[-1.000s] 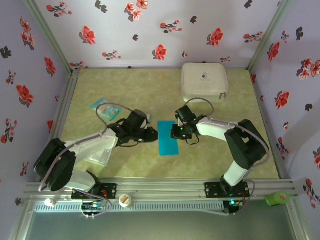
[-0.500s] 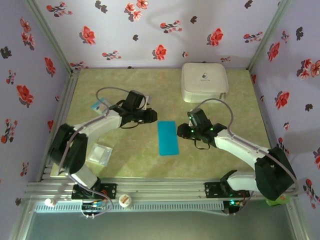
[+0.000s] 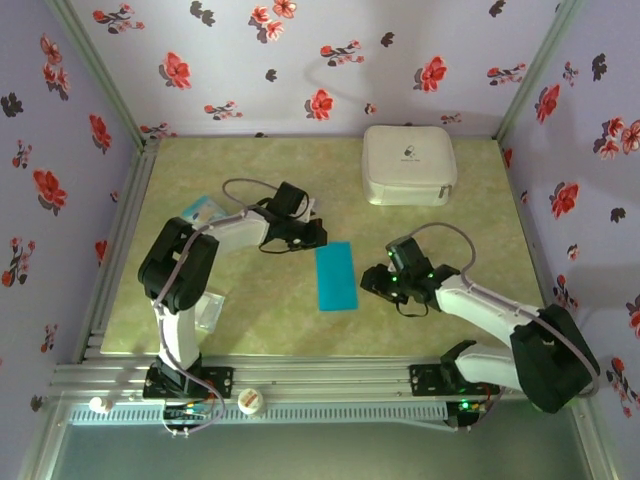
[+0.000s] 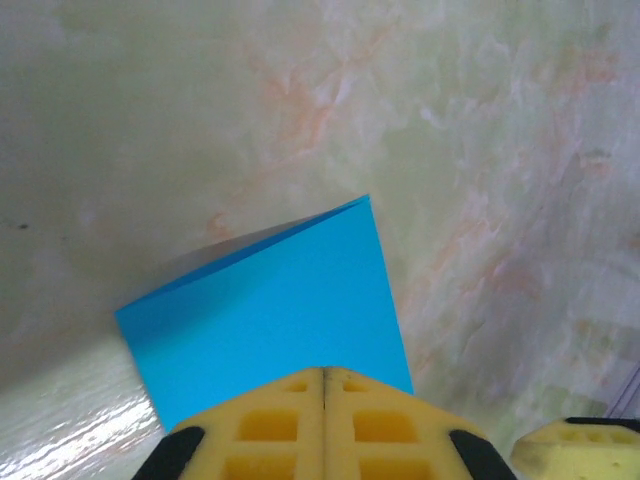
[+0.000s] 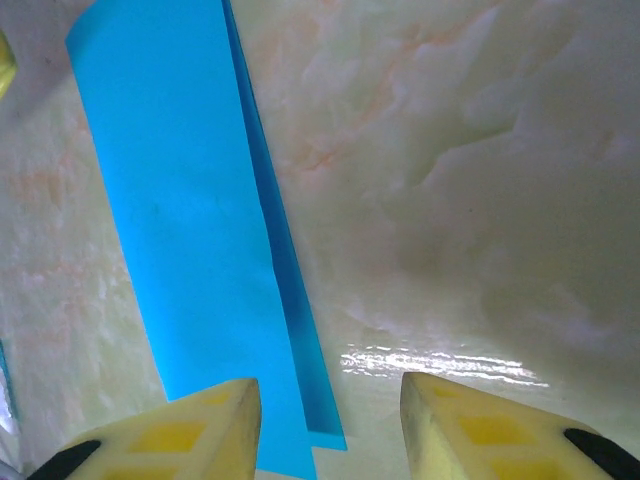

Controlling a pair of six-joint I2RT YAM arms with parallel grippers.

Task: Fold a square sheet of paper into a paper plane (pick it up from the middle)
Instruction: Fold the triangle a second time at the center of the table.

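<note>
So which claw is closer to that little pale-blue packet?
Left. The left gripper sits between the pale-blue packet and the teal paper; the right gripper is across the paper, on its other side.

No legible text or numbers anywhere. White case (image 3: 409,165), upper right of the top frame, bears a small dark mark; unreadable.

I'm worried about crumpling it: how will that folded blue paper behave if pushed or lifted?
The folded blue paper looks thin, so it would probably flop if lifted by one end. Its layers sit offset, so the fold may spring open. On the glossy table, it likely slides.
</note>
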